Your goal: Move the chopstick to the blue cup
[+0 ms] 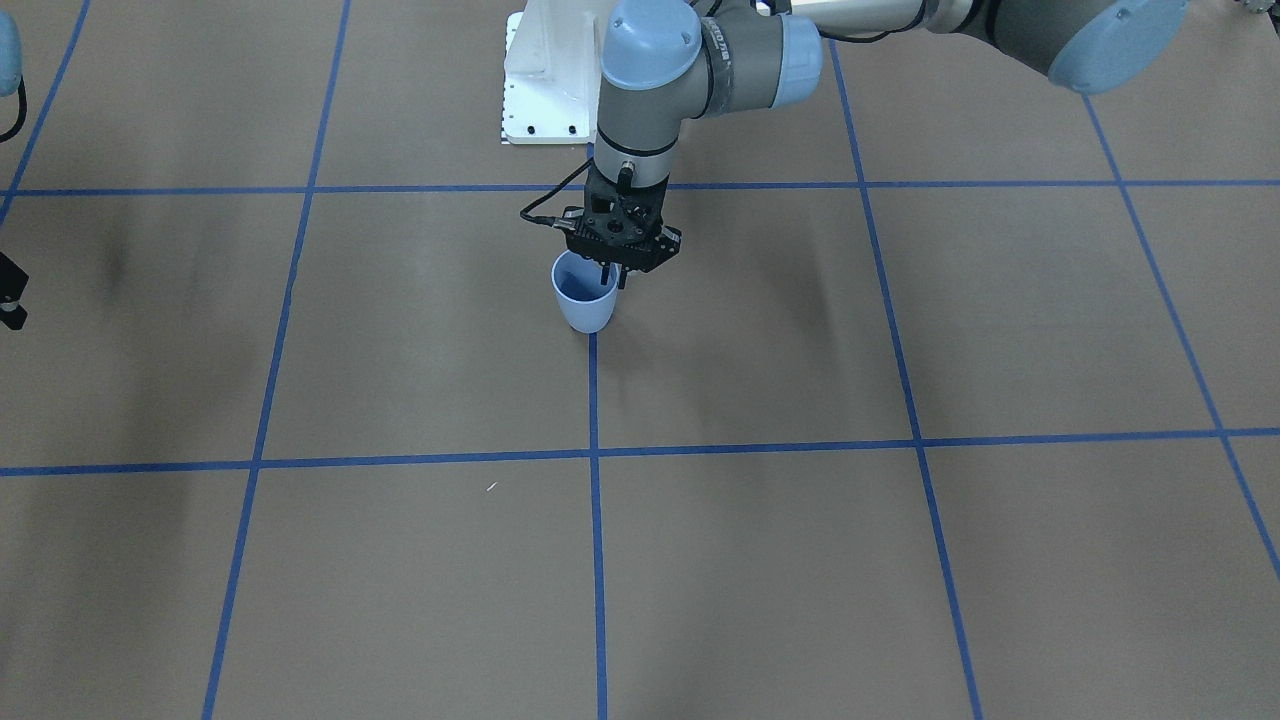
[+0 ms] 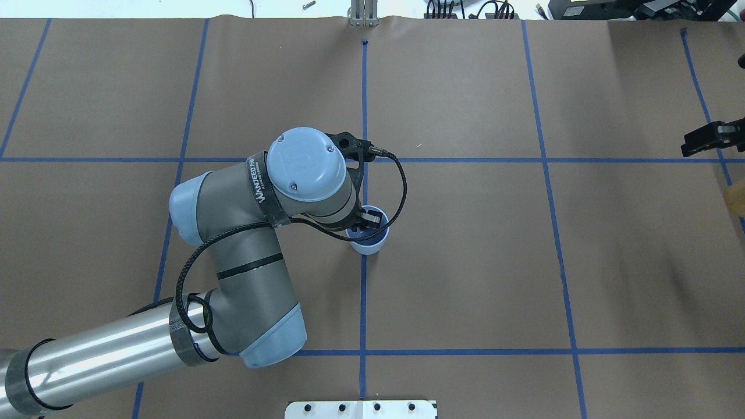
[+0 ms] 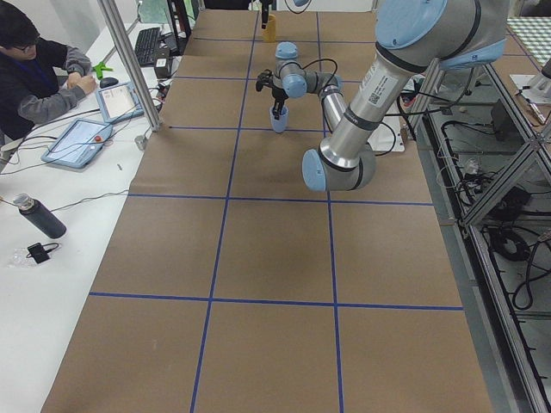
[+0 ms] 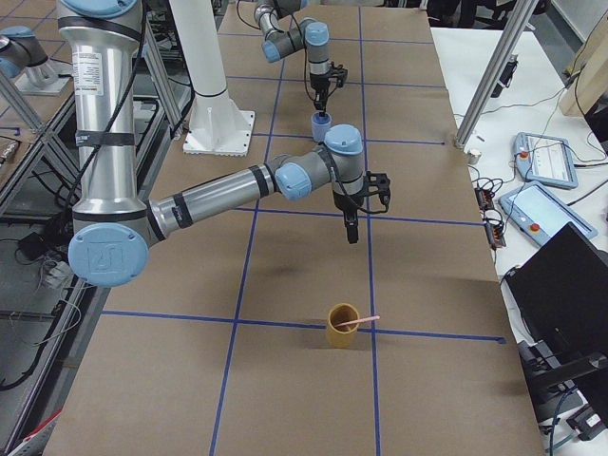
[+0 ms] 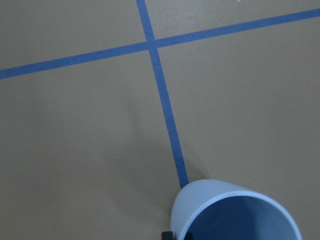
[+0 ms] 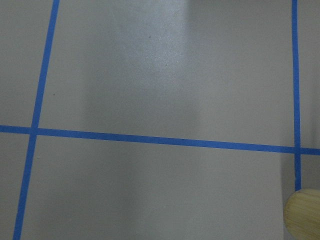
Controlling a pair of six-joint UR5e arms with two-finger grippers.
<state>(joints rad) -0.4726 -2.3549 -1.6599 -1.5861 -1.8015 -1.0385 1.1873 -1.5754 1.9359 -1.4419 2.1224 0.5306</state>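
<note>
You are looking at a flat brown paper-covered table [image 1: 400, 340] crossed by a grid of bright blue tape lines [image 1: 597, 540]. Your small pale blue plastic cup [image 1: 587, 305] is a deeper blue inside. The left robot arm [image 2: 244, 273] shows you matte grey and polished silver tubes, sky-blue joint caps, white lettering on a black band and a black cable. Its left gripper [image 1: 612, 278] is black, and so is the right gripper [image 4: 351, 231]. Your round bamboo cup [image 4: 343, 326] is tan, the thin chopstick [image 4: 361, 321] pale pink, and the flat metal base plate [image 1: 545, 90] white.
</note>
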